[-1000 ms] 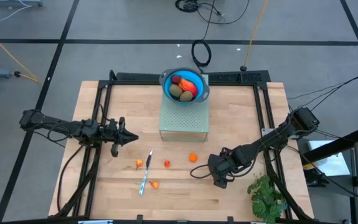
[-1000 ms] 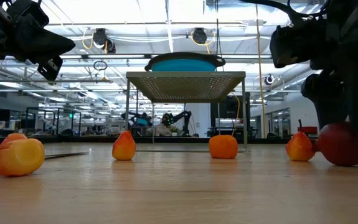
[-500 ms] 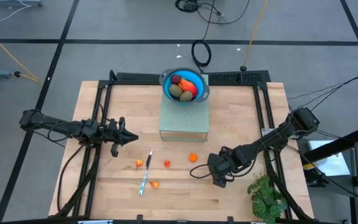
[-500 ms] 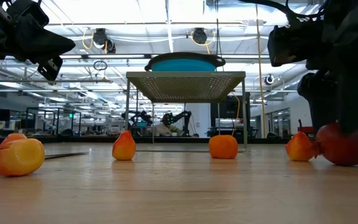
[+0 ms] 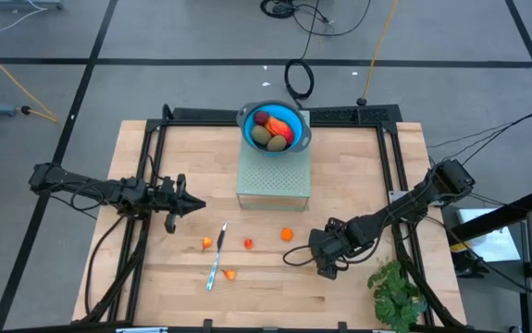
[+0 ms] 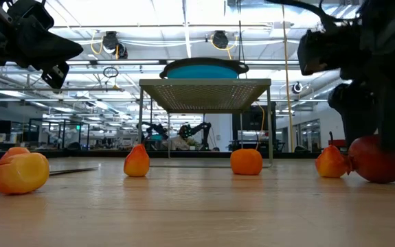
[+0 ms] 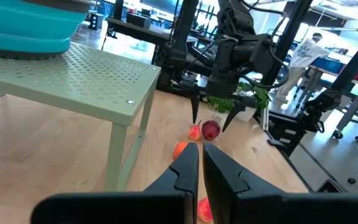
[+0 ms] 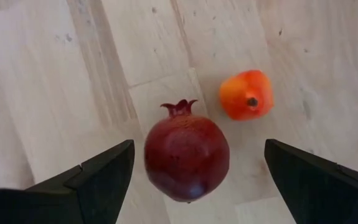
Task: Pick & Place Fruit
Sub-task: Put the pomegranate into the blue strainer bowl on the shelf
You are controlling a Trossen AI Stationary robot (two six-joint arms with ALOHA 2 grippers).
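Fruit [image 8: 187,157]: maroon pomegranate on table, well apart from bowl [image 5: 276,128] | right gripper [image 8: 194,171] spread wide astride it, ungrasped | left gripper [image 7: 195,163] nearly closed, empty | several pieces binned, small ones [image 5: 287,234] remain.

Surface: pale wooden boards [image 5: 358,176] in a black frame.
Stand: perforated green metal [image 5: 273,174], at the far middle.
Bowl: blue [image 5: 295,125], atop the stand.
Knife: slim, silver [image 5: 216,261], lying near the front.
Plant: green, leafy [image 5: 397,294], at the front right corner.
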